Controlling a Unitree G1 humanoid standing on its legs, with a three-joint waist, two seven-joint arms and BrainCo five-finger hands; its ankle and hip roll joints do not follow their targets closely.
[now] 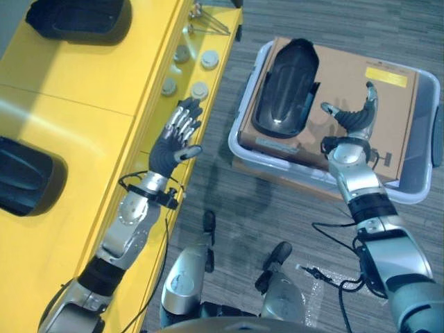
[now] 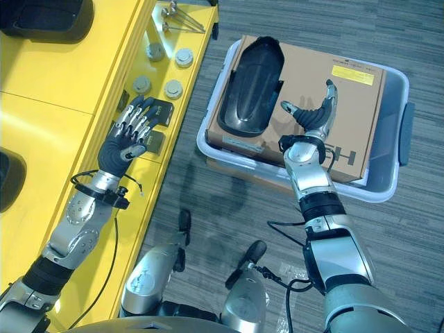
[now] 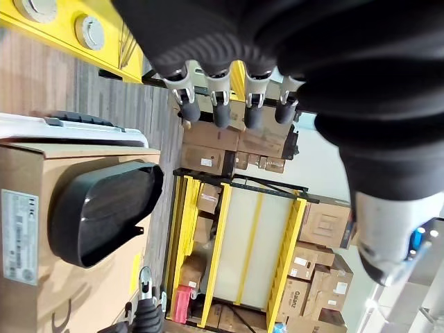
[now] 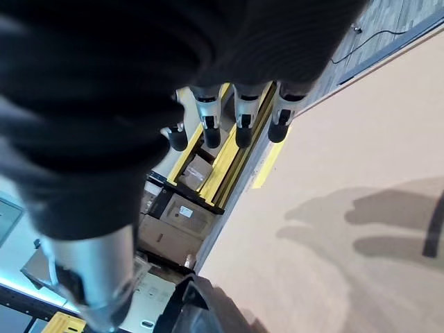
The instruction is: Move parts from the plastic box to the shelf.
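A long black moulded part [image 1: 288, 87] lies on a cardboard box [image 1: 378, 104] inside the clear plastic box [image 1: 244, 149] on the floor. My right hand [image 1: 354, 121] hovers open over the cardboard, just right of that part and not touching it; its straight fingers [image 4: 239, 118] show in the right wrist view. My left hand [image 1: 177, 139] is open and empty above the front edge of the yellow shelf [image 1: 83, 132]. Two more black parts [image 1: 80, 17] [image 1: 24, 177] rest on the shelf. The boxed part [image 3: 104, 215] also shows past the left hand's fingers [image 3: 222, 104].
Several round grey discs [image 1: 199, 90] and some thin metal pieces [image 1: 208, 21] sit along the shelf's front edge, beyond the left hand. Grey carpet lies between shelf and box. Yellow racks with cardboard boxes [image 3: 243, 257] stand further off.
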